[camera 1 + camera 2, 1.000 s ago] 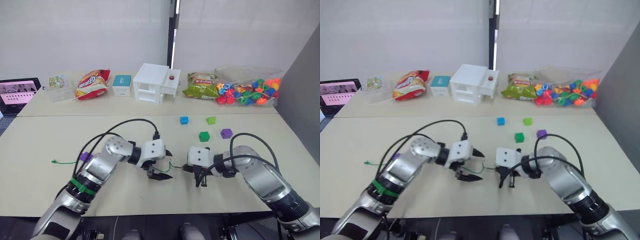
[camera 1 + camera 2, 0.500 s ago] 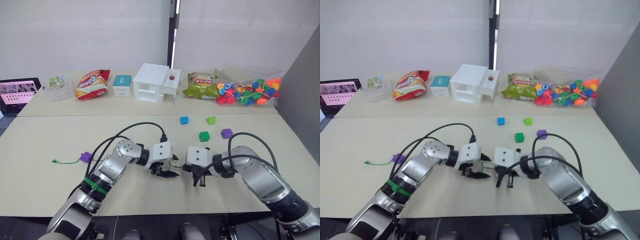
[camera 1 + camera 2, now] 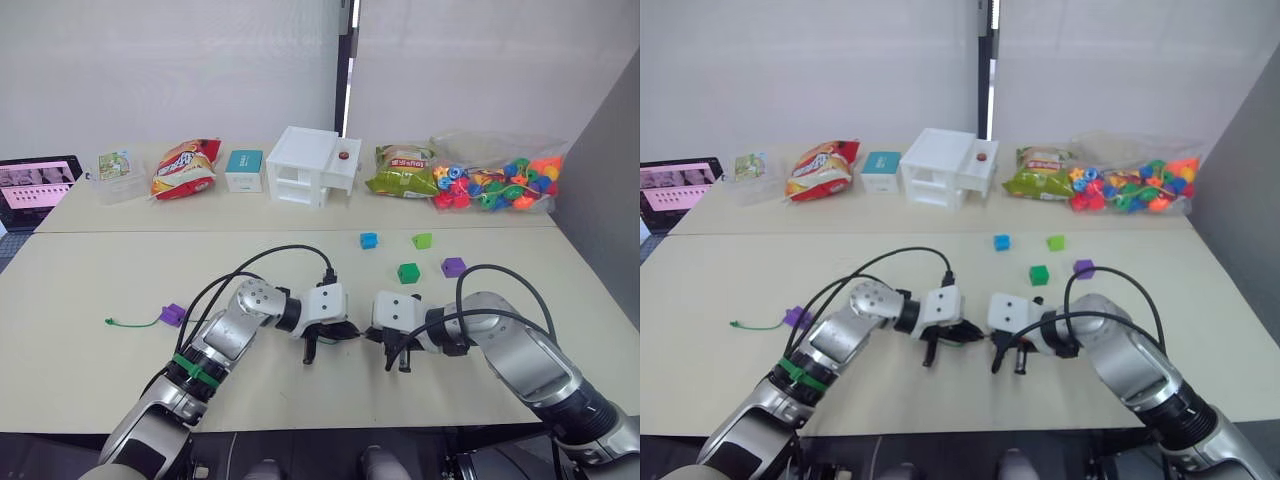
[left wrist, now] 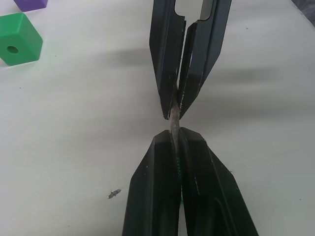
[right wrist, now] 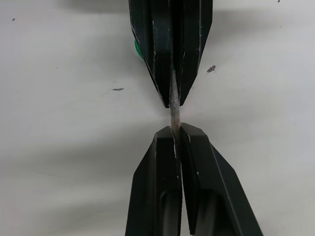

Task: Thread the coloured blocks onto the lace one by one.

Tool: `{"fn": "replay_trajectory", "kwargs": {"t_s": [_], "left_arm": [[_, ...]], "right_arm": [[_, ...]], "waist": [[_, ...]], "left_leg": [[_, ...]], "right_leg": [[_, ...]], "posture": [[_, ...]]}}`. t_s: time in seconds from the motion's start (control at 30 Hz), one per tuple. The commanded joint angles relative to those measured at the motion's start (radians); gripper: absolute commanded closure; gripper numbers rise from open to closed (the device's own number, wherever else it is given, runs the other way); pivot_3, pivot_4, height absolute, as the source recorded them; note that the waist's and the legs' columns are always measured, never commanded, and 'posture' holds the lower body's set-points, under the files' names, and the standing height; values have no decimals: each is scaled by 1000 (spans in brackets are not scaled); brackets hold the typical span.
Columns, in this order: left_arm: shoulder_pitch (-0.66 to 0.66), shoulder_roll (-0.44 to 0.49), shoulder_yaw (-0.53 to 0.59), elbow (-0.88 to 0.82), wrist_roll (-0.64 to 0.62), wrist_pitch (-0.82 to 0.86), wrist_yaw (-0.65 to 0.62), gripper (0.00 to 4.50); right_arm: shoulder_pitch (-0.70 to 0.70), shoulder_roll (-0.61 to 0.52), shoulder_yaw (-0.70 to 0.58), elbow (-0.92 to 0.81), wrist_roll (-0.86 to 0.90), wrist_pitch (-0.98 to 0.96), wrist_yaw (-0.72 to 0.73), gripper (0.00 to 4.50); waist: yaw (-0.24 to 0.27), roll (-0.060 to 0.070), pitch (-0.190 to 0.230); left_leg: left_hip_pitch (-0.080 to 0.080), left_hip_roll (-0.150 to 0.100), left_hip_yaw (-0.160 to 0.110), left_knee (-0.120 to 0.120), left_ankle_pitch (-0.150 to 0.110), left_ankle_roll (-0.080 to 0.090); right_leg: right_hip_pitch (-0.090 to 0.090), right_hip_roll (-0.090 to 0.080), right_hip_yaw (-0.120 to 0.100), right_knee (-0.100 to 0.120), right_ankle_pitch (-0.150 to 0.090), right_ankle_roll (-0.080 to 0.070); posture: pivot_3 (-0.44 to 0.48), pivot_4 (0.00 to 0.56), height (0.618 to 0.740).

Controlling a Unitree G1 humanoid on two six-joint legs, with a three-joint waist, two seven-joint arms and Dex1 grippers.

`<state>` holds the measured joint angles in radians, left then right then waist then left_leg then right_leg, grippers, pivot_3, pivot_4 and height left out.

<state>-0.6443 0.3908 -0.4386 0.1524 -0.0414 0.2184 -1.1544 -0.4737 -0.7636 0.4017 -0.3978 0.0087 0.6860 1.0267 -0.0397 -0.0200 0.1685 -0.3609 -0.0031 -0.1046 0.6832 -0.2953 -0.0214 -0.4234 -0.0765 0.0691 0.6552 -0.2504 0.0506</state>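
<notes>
Pinching the lace (image 4: 172,125) tip between both hands, left hand (image 4: 175,139) and right hand (image 5: 173,132) clamped tip-to-tip, I judge for handover.

The lace (image 3: 133,322) is a thin green cord; its far end lies at 9 o'clock, beside a purple block (image 3: 172,314). Its stiff tip (image 4: 173,129) sits pinched at the centre. Blue (image 3: 368,240), light green (image 3: 422,241), dark green (image 3: 407,272) and purple (image 3: 453,267) blocks lie loose at 1 o'clock.
</notes>
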Motion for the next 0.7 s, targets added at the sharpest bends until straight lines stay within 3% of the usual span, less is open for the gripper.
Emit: {"fn": "replay_trajectory", "kwargs": {"t_s": [0.03,0.1,0.27,0.3,0.4,0.53,0.7], "left_arm": [[-18,-7,22,-6,-4,-8,14,4446],[-16,-2,25,-13,-10,-4,5,4446],[-3,23,30,-49,-25,21,-24,4500],[-1,31,29,-57,-26,28,-30,4500],[18,65,39,-94,-26,45,-37,4500],[36,91,46,-130,-27,70,-34,4500],[60,109,56,-174,-38,106,-26,4500]], "right_arm": [[1,-6,-14,-55,13,6,0,4500],[12,-2,-28,-63,16,13,-17,4500],[95,-5,-136,-124,68,85,-72,2874],[118,-3,-168,-136,77,99,-90,2378],[268,127,-457,-230,138,219,-243,1430],[370,295,-645,-276,122,276,-452,67],[392,474,-699,-258,39,217,-724,23]], "waist": [[0,0,0],[0,0,0],[2,0,0],[3,0,0],[11,0,0],[21,0,0],[17,0,-1]], "left_leg": [[0,0,0,0,0,0],[0,0,0,0,0,0],[0,0,0,0,0,0],[0,0,0,0,0,0],[-1,0,-1,0,0,0],[0,-1,0,0,0,0],[1,0,0,0,0,0]], "right_leg": [[0,0,0,0,0,0],[0,0,0,0,0,0],[0,0,0,0,0,0],[0,0,0,0,0,0],[0,0,0,0,0,0],[0,-1,0,0,0,0],[0,0,1,1,0,0]], "posture": [[0,150,740],[0,150,740],[0,150,740],[0,150,740],[0,150,740],[0,150,740],[0,150,740]]}}
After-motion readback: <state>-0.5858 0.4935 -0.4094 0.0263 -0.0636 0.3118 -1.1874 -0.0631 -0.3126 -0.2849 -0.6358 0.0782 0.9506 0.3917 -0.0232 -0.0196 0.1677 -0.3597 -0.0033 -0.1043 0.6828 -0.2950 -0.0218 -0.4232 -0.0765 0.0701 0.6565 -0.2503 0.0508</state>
